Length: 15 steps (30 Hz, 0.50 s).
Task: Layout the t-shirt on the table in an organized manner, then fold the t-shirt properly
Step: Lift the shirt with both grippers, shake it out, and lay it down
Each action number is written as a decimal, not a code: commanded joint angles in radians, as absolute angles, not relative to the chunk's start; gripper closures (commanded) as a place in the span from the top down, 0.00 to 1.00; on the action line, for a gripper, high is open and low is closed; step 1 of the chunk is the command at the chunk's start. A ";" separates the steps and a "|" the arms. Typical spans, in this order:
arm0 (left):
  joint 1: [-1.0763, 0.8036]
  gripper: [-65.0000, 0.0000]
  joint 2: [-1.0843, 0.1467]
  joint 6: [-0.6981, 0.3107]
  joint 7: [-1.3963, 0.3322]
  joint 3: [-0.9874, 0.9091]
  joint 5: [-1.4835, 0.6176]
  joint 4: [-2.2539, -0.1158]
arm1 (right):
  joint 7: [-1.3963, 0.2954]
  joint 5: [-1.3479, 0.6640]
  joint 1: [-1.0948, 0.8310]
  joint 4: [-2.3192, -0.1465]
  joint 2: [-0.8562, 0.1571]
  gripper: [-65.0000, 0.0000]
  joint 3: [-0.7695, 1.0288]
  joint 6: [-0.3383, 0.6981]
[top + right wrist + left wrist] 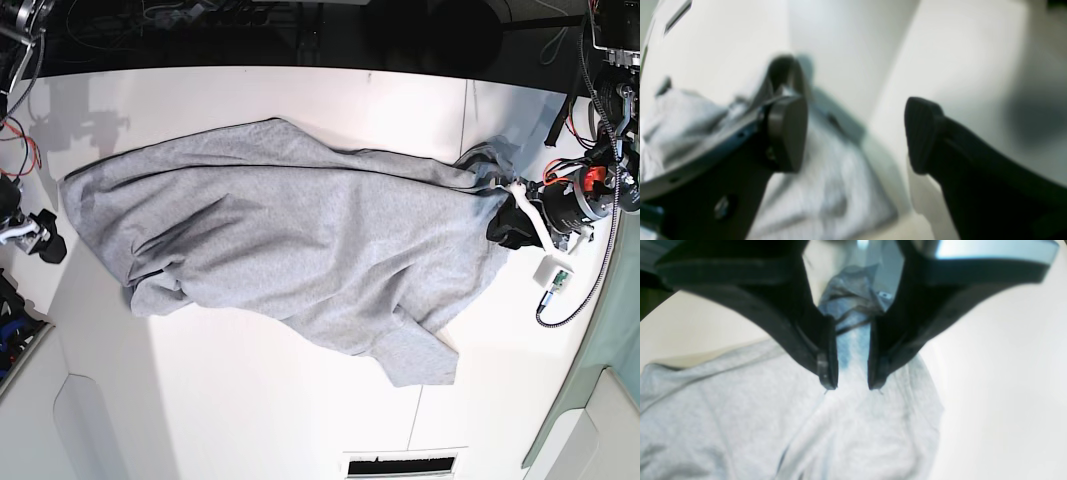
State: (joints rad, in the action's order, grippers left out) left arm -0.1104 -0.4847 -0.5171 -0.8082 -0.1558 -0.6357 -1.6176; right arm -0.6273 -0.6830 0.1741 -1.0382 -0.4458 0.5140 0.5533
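Shirt (300, 230) was stretched across the table (250, 400) for flattening; left gripper (852, 386) was parted above cloth, right gripper (857, 136) released.

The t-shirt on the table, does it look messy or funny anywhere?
Yes. The t-shirt lies stretched slantwise across the table, wrinkled and bunched at both ends. One sleeve sticks out at the bottom, and the end by the left gripper is scrunched up.

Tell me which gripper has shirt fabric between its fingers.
Neither: the left gripper's narrow gap is empty, with the shirt below it. The right gripper gapes wide with nothing between.
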 commanded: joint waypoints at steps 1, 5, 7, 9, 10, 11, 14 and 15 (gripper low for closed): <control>-0.101 0.32 -0.502 -0.521 -0.799 -0.165 -0.647 -1.629 | -0.607 -0.715 0.162 -1.076 -0.467 0.69 0.520 0.566; -0.100 0.55 -0.501 -0.521 -0.767 -0.163 -0.649 -1.586 | -0.598 -0.709 0.070 -1.101 -0.462 0.69 0.519 0.565; -0.100 0.59 -0.501 -0.520 -0.731 -0.163 -0.639 -1.532 | -0.567 -0.691 0.033 -1.099 -0.458 0.69 0.519 0.564; -0.100 0.59 -0.497 -0.519 -0.693 -0.163 -0.625 -1.464 | -0.536 -0.676 -0.002 -1.096 -0.449 0.69 0.519 0.564; -0.099 0.59 -0.495 -0.516 -0.664 -0.163 -0.607 -1.432 | -0.525 -0.661 -0.016 -1.095 -0.441 0.69 0.519 0.565; -0.097 0.59 -0.492 -0.510 -0.632 -0.163 -0.586 -1.402 | -0.519 -0.644 -0.026 -1.093 -0.432 0.69 0.519 0.565; -0.080 0.59 -0.478 -0.493 -0.583 -0.163 -0.538 -1.334 | -0.519 -0.628 -0.028 -1.093 -0.399 0.65 0.516 0.565; -0.077 0.59 -0.472 -0.498 -0.587 -0.162 -0.538 -1.322 | -0.519 -0.628 -0.025 -1.093 -0.387 0.61 0.516 0.565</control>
State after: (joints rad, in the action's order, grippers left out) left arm -0.0948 -0.4568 -0.4904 -0.6052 -0.1566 -0.5209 -1.3067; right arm -0.5163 -0.6243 -0.0330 -1.0813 -0.3756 0.5148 0.5579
